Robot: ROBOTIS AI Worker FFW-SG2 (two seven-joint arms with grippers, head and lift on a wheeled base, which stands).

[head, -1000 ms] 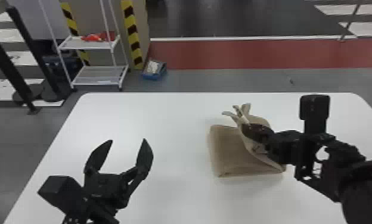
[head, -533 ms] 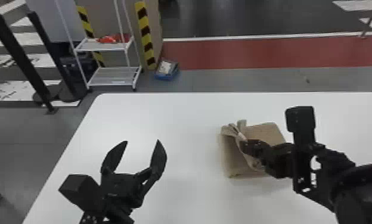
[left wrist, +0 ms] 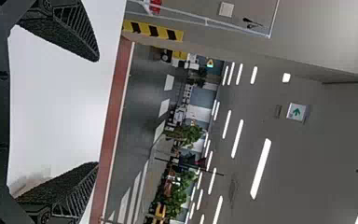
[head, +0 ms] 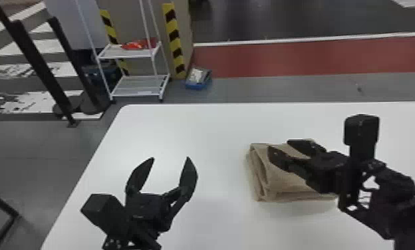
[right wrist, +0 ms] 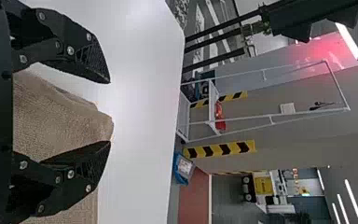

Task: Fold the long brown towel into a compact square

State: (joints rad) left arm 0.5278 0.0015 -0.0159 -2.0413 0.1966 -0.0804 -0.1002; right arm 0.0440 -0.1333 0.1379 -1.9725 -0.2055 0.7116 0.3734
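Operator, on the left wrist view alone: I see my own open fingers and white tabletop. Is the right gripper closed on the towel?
Observer: No, the right gripper stands open over the brown towel, its two fingers well apart.
Operator: Where does the towel lie from my left gripper?
Observer: Off to the robot's right of it, on the white table.
Operator: Flat or folded?
Observer: Folded; the head view shows several layers stacked along its left-hand edge.
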